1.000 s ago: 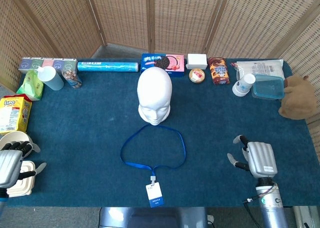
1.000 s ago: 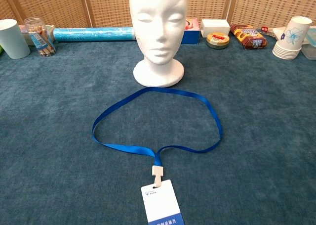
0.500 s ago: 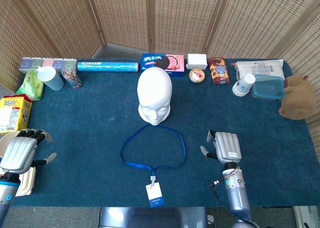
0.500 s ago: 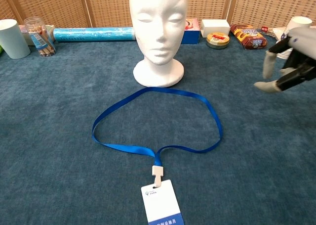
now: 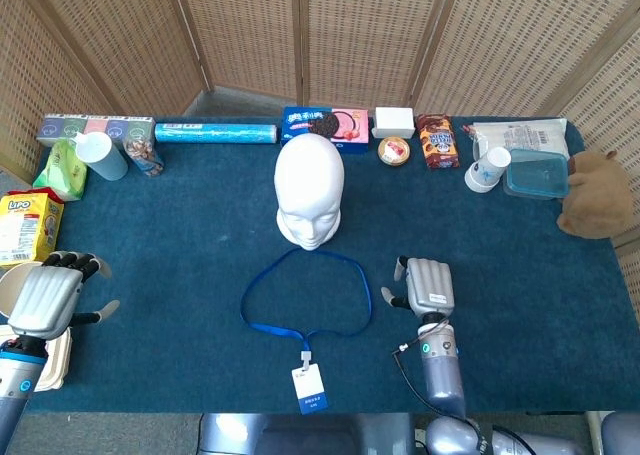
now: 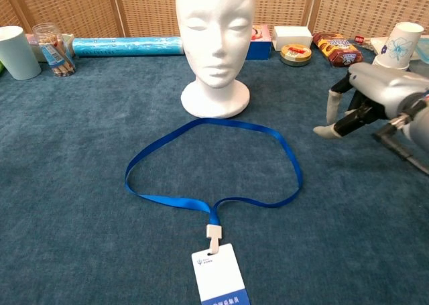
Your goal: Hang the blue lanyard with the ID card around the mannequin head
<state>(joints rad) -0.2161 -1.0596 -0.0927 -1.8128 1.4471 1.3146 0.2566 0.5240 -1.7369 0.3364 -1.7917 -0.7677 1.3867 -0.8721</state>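
Observation:
The white mannequin head [image 5: 309, 191] [image 6: 215, 40] stands upright in the middle of the blue cloth. In front of it the blue lanyard [image 5: 306, 292] [image 6: 213, 159] lies flat in an open loop, its white ID card [image 5: 308, 389] [image 6: 219, 277] at the near end. My right hand [image 5: 424, 286] [image 6: 365, 94] hovers just right of the loop, fingers apart, holding nothing. At the table's left edge my left hand [image 5: 48, 296] is open and empty, far from the lanyard; the chest view does not show it.
Along the back stand a blue roll [image 5: 215, 133], cookie boxes [image 5: 324, 124], a round tin [image 5: 393, 151], a snack bag [image 5: 437, 140], paper cups [image 5: 487, 169] and a clear tub [image 5: 536, 173]. A yellow box [image 5: 25, 227] and white containers [image 5: 45, 363] sit by the left hand.
My right hand has moved left across the cloth toward the lanyard's right side. My left hand has shifted slightly inward from the white containers. The lanyard has not moved.

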